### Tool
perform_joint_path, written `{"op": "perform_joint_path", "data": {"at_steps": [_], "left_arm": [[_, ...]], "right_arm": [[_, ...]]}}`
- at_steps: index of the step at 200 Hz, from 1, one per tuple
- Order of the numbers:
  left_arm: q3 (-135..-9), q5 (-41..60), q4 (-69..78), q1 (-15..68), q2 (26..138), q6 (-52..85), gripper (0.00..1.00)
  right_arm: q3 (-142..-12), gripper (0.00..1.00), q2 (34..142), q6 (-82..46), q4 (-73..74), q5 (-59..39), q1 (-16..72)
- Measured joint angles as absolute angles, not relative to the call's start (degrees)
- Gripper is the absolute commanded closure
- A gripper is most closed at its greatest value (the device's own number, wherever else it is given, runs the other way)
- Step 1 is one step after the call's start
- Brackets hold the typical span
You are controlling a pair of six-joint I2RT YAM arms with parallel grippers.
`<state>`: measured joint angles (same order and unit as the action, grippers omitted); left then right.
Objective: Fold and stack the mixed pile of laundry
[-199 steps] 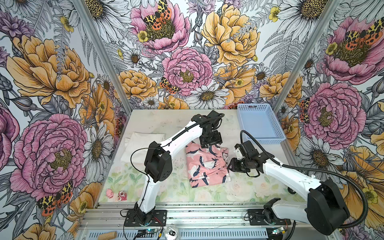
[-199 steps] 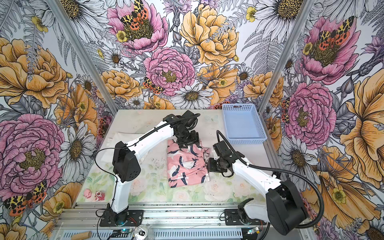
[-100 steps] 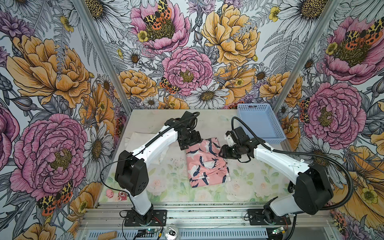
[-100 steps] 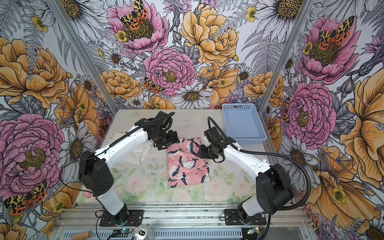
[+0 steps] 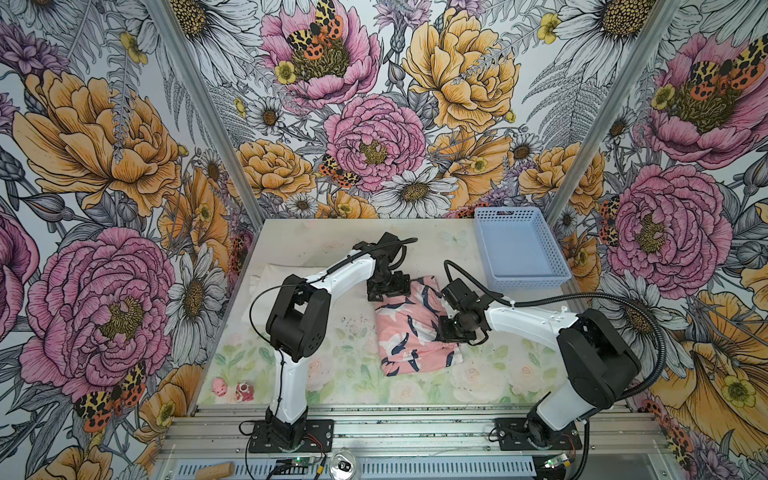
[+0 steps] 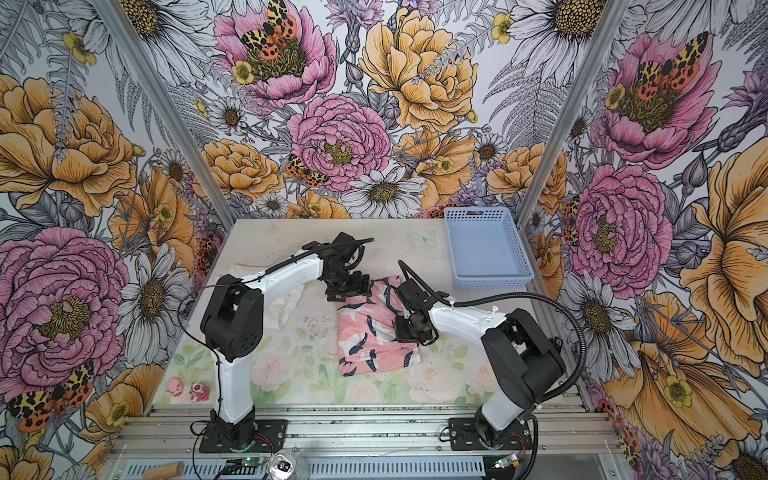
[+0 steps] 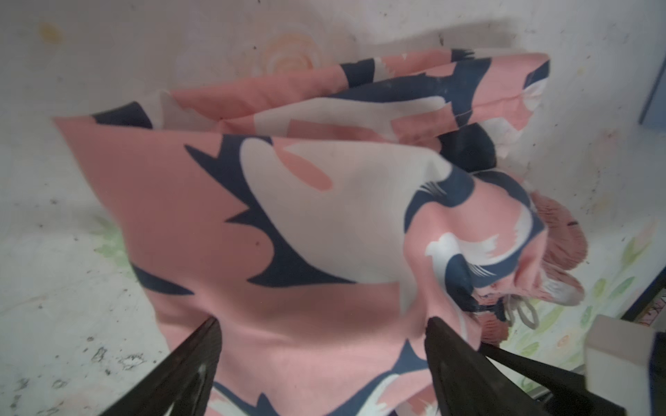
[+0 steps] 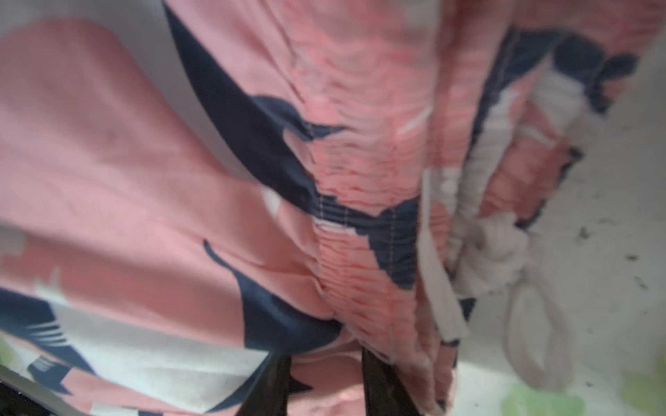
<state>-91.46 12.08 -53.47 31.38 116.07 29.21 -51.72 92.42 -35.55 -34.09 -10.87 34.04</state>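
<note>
The pink garment (image 5: pixel 409 332) (image 6: pixel 368 332) with navy and white print lies folded mid-table. My left gripper (image 5: pixel 388 291) (image 6: pixel 347 291) stands open at its far left corner; in the left wrist view the fingers (image 7: pixel 194 360) straddle the pink cloth (image 7: pixel 288 252) widely. At the garment's right edge, my right gripper (image 5: pixel 451 332) (image 6: pixel 409 332) is partly open over the cloth beside the gathered waistband (image 8: pixel 360 216) and white drawstring (image 8: pixel 486 252). The white garment (image 5: pixel 270 278) (image 6: pixel 291 299) lies flat at the left, partly hidden by the left arm.
A light blue perforated basket (image 5: pixel 528 283) (image 6: pixel 490 283) stands at the back right corner. Two small pink toys (image 5: pixel 219 386) (image 6: pixel 174 386) sit near the front left edge. A can (image 5: pixel 344 464) and a wooden piece (image 5: pixel 214 471) lie on the front rail.
My left gripper has swung back right to the pink garment's far left corner and opened wider. The right gripper has moved nearer along the garment's right edge.
</note>
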Motion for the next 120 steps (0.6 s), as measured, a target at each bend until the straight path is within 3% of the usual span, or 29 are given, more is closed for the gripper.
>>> {"op": "perform_joint_path", "data": {"at_steps": [69, 120], "left_arm": [[-90.7, 12.1, -53.7, 30.2, 116.7, 25.2, 0.03], [-86.1, 12.8, -53.5, 28.2, 116.7, 23.8, 0.06]], "right_arm": [[-55.6, 0.65, 96.6, -29.5, -34.7, -11.8, 30.3], [-69.6, 0.65, 107.0, -18.4, -40.9, -12.0, 25.0]]}}
